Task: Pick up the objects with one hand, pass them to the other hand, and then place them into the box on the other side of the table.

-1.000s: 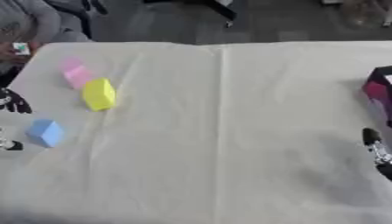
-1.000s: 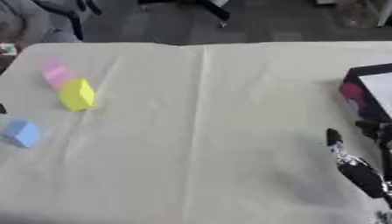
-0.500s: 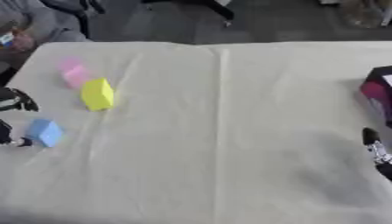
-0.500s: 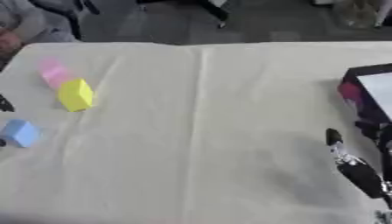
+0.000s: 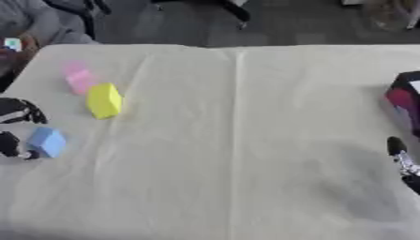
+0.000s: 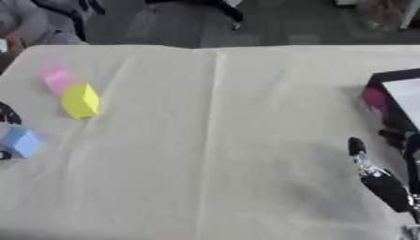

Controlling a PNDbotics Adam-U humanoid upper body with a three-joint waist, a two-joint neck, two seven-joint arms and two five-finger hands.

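Blue block [image 5: 47, 141] sat near table's [image 5: 246, 140] left edge, left hand [image 5: 16, 126] right beside it, fingers curved round block's near side but prob. not closed on it yet; contact unclear. Yellow block [image 5: 104, 100] and pink block [image 5: 78, 80] lay just beyond. Right hand [image 6: 379, 180] idle low right, fingers relaxed, near box [image 6: 393, 105]. Looked light, rigid, maybe foam; best pinched across opposite flat faces, w/ room left for handover.

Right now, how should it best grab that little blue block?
Probably across its two opposite flat side faces, coming from the table's left edge. The blue block lies beside the left hand, whose dark fingers already flank it, and stands clear of the yellow block.
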